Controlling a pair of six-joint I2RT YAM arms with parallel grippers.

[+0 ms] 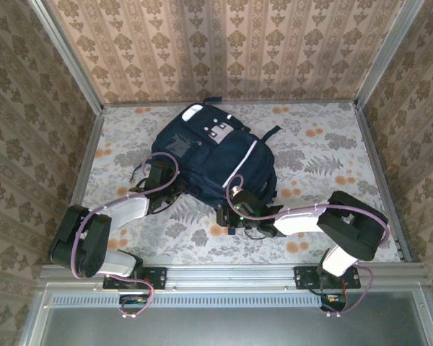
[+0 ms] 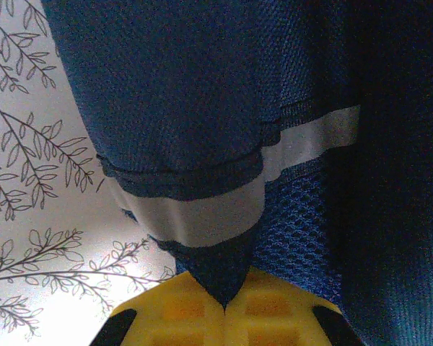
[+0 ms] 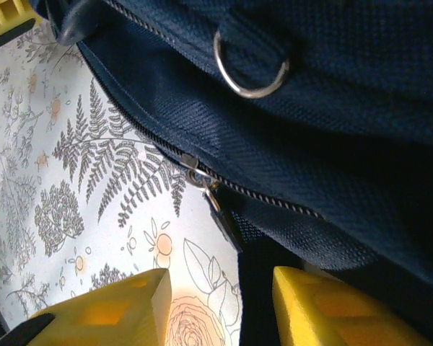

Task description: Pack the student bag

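Note:
The student bag (image 1: 209, 155), a big dark navy backpack with white stripes, lies in the middle of the table. My left gripper (image 1: 161, 173) is at its left side. In the left wrist view its yellow fingers (image 2: 173, 310) are shut on a fold of the bag's (image 2: 202, 86) navy fabric below a white stripe (image 2: 202, 213). My right gripper (image 1: 234, 198) is at the bag's near edge. In the right wrist view it (image 3: 220, 295) stands open, and a metal zipper pull (image 3: 215, 202) with a dark tab hangs just ahead of the gap, ungripped, on a closed zipper of the bag (image 3: 310, 130).
The table (image 1: 325, 144) has a pale floral cloth and is boxed in by wallpapered walls on three sides, with a metal rail (image 1: 231, 274) along the near edge. A metal ring (image 3: 249, 68) sits on a loop of the bag above the zipper.

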